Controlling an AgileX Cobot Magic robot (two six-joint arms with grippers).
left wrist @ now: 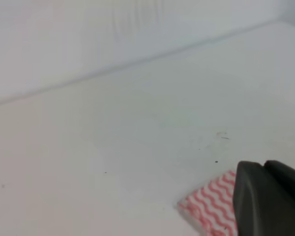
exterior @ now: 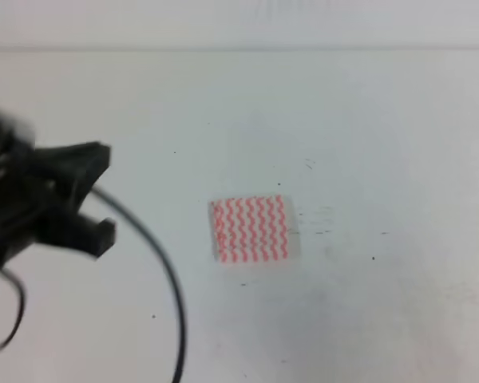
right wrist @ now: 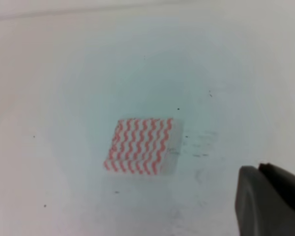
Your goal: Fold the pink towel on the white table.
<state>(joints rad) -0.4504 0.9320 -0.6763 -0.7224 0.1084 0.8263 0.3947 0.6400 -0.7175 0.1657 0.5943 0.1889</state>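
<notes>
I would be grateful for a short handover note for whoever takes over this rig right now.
Left gripper: open, holding nothing, raised at the left of the high view, apart from the cloth.
Right gripper: only a dark finger edge shows in its wrist view; state cannot be told; not touching the cloth.
Thin pink-and-white wavy-striped towel: lies flat near the middle of the plain white speckled table as a small, compact rectangle, apparently already folded.
Done: folding looks complete.
Left: probably only confirm the fold is tidy and retract the arms.
</notes>
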